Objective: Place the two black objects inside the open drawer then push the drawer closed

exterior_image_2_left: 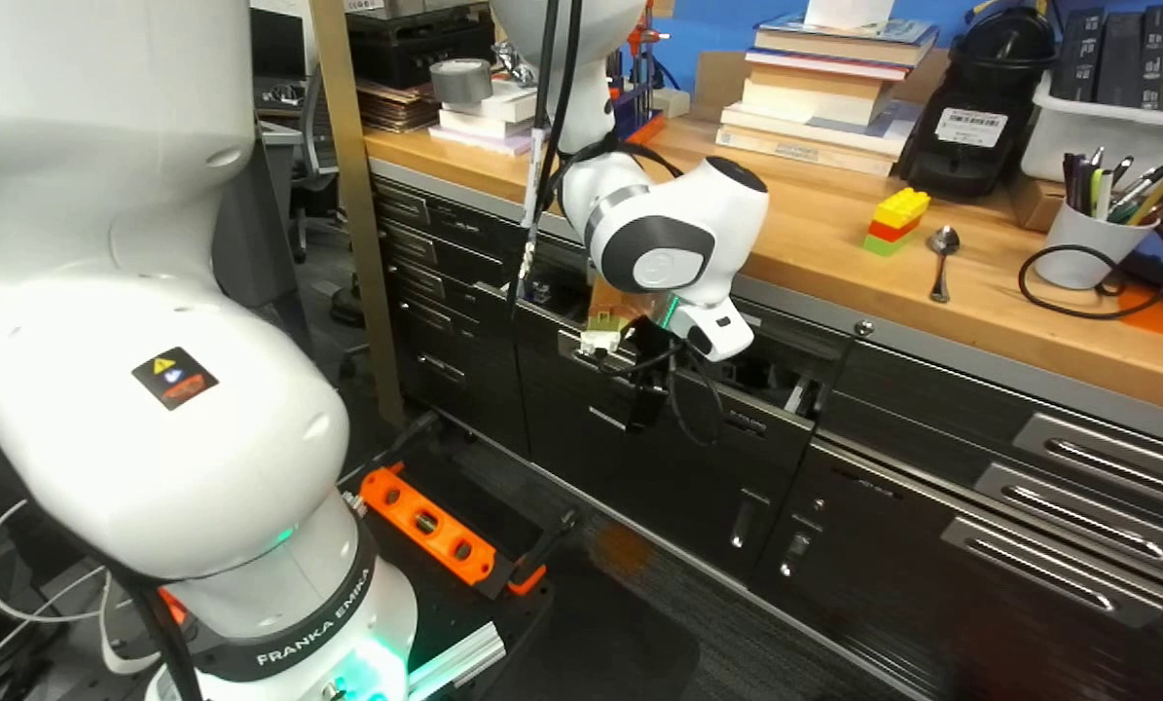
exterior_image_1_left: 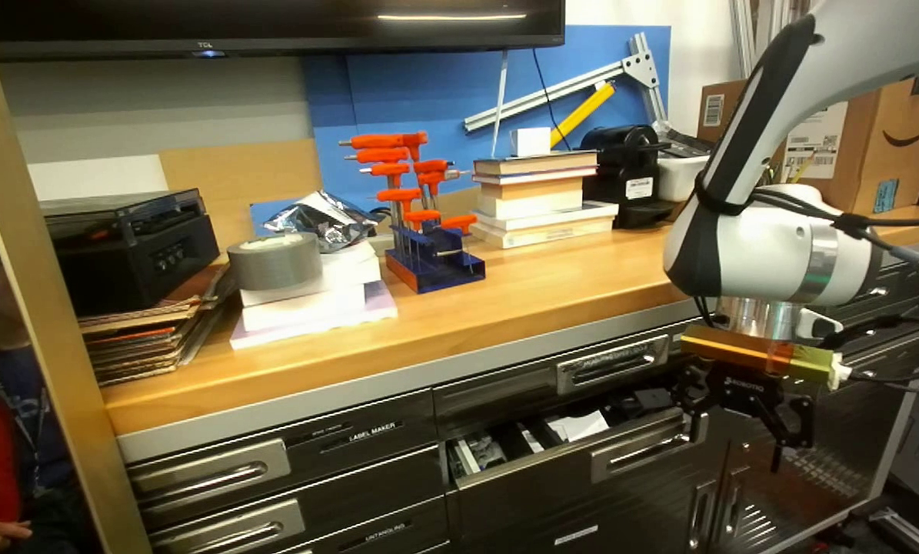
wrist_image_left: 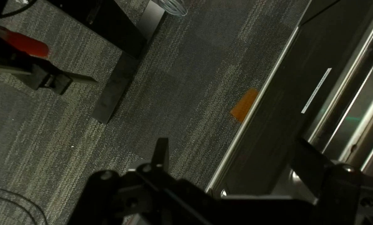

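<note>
- The drawer is sticking out under the table.
- Black things are lying inside, hard to tell apart.
- The jaws are hanging by the drawer, spread wide.
- Books are sitting on the table.

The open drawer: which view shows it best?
An exterior view where the drawer shows its handle and interior, the hand overlapping one end. With the arm across its middle, an exterior view shows mainly its ends; the wrist view catches shiny metal, probably its handle.
</note>
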`<state>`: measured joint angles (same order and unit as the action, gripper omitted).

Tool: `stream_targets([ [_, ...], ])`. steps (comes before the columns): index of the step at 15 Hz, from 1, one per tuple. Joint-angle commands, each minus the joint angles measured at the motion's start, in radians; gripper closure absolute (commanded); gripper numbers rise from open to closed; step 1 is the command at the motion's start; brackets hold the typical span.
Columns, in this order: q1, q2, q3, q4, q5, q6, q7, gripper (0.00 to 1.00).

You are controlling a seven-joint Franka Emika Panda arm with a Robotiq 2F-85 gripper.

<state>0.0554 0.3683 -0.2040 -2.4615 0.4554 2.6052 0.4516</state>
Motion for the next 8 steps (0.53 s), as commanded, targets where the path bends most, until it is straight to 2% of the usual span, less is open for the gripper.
stream_targets([
  [1,-0.046,0.026,0.047,0.065,-0.036,-0.061,0.021,0.0],
  [4,-0.088,0.06,0.113,0.098,0.028,-0.05,-0.045,0.0],
  [8,-0.16,0.143,0.247,0.147,0.206,0.039,-0.196,0.0],
])
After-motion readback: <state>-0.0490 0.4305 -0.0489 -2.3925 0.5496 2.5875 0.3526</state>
